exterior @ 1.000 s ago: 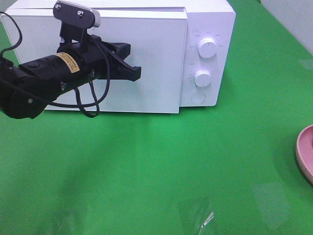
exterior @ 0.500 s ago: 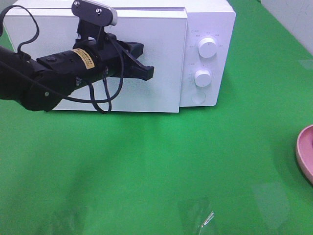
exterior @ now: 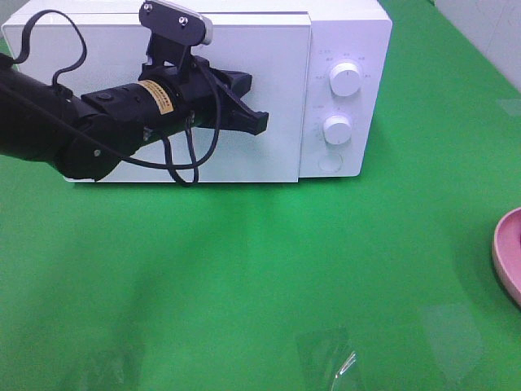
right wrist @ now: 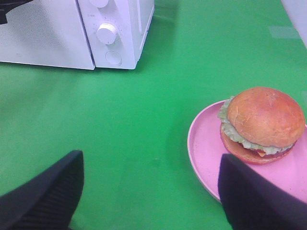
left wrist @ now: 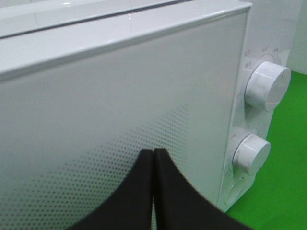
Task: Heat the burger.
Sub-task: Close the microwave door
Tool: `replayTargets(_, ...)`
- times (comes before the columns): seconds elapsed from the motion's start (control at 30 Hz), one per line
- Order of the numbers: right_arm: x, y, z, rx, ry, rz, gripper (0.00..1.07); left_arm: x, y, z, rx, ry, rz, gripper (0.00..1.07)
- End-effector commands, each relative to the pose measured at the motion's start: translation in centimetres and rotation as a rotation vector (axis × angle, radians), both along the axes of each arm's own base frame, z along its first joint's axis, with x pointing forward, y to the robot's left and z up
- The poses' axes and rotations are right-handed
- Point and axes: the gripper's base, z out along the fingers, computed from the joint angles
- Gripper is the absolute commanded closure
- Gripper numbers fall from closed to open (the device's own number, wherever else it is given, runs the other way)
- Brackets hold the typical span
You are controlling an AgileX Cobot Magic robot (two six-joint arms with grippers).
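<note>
The burger (right wrist: 261, 124), with its golden-brown bun and lettuce frill, rests on a pink plate (right wrist: 206, 153); the plate's rim (exterior: 506, 254) peeks in at the right edge of the exterior view. My left gripper (exterior: 259, 122) is shut, its tips held in front of the nearly closed white microwave door (exterior: 269, 81), near the door's right edge. In the left wrist view the pressed-together fingers (left wrist: 165, 191) point at the dotted door panel (left wrist: 120, 110). My right gripper (right wrist: 148, 191) stands open above the green table, short of the plate, nothing between its fingers.
The microwave (exterior: 346, 32) has two round knobs (exterior: 345, 80) and a button (exterior: 330, 162) on its right panel. Green cloth (exterior: 244, 277) covers the table. A clear scrap of film (exterior: 330, 358) lies near the front edge.
My left arm has moved rightward and slightly up along the microwave door, bringing the shut gripper closer to the door's right edge. The right side looks unchanged.
</note>
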Motion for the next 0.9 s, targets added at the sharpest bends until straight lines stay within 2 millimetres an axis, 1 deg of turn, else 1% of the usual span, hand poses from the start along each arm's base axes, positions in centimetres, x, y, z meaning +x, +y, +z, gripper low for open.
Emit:
replayTargets(0.03,-0.3,-0.1,0.1,-0.010,-0.039,-0.006,0.32,1.5,0.1,1.1,-0.079,-0.024,0.065,1.07)
replayTargets(0.27,-0.3,-0.1,0.1,-0.010,-0.039,-0.006,0.32,2.1,-0.3,1.3,-0.089,-0.036,0.066,1.07)
replayTargets(0.6,-0.3,-0.1,0.1,-0.010,-0.039,-0.006,0.32,2.1,-0.2,1.3,-0.101,-0.022,0.085,1.07)
replayTargets(0.67,-0.3,-0.1,0.1,-0.010,-0.039,-0.006,0.32,1.8,-0.5,1.3,-0.092,-0.009,0.074,1.07)
replayTargets(0.73,-0.3,-0.1,0.1,-0.010,-0.039,-0.006,0.32,0.9,-1.2,1.6,-0.050,0.040,0.050,1.07)
replayTargets(0.83,-0.3,-0.1,0.1,-0.010,-0.039,-0.006,0.32,0.5,-1.5,1.8,-0.040,0.054,0.040,1.07)
replayTargets(0.87,-0.3,-0.1,0.1,-0.010,-0.039,-0.006,0.32,0.0,-1.9,2.2,-0.016,0.083,0.028,1.07)
replayTargets(0.9,-0.3,-0.1,0.1,-0.010,-0.039,-0.006,0.32,0.0,-1.9,2.2,-0.016,0.083,0.028,1.07)
